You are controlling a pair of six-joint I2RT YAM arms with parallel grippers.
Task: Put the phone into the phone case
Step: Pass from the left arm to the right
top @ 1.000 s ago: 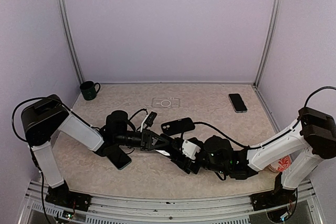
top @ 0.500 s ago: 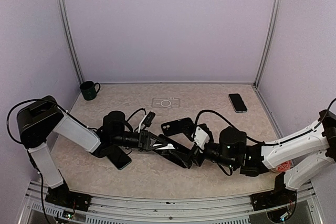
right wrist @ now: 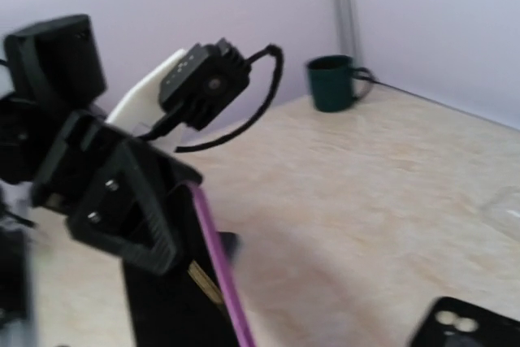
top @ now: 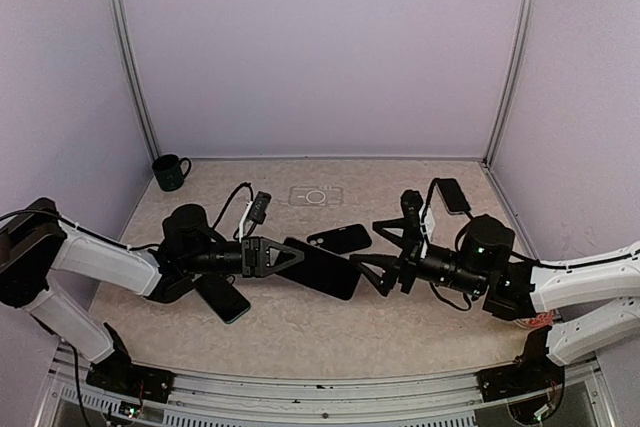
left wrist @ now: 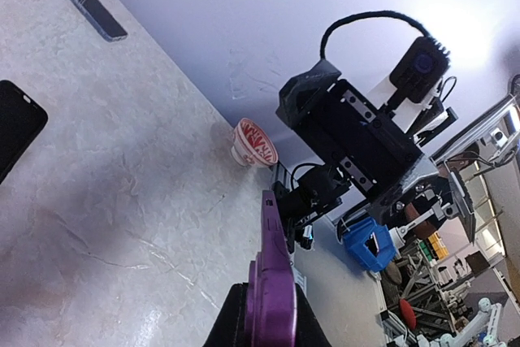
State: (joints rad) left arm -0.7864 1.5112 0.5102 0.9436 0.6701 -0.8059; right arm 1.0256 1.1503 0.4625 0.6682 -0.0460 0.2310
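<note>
Pinching the phone (top: 322, 269) by 1 short end, the left gripper (top: 283, 255) is closed flat on it at the middle of the table (top: 300, 329); whether the phone's far end touches the surface cannot be told. From above the phone reads as a plain black slab, while both wrist views catch its purple edge (left wrist: 270, 282). The right gripper (top: 372, 250) faces it with its 2 fingers spread wide, just beyond the phone's free end and holding nothing; its own camera view is blurred and does not show those fingers clearly. The black phone case (top: 340, 238) lies flat just behind the phone, and only its corner shows in the right wrist view (right wrist: 463, 324). A second phone (top: 452, 195) at the back right is crossed only at its edge by the right wrist camera's cable, and a third phone (top: 226, 300) lies half under the left arm. The patterned cup (left wrist: 253, 142), plain in the left wrist view, is mostly hidden behind the right arm from above. Bare table lies toward the near edge and around the green mug (top: 170, 172).
</note>
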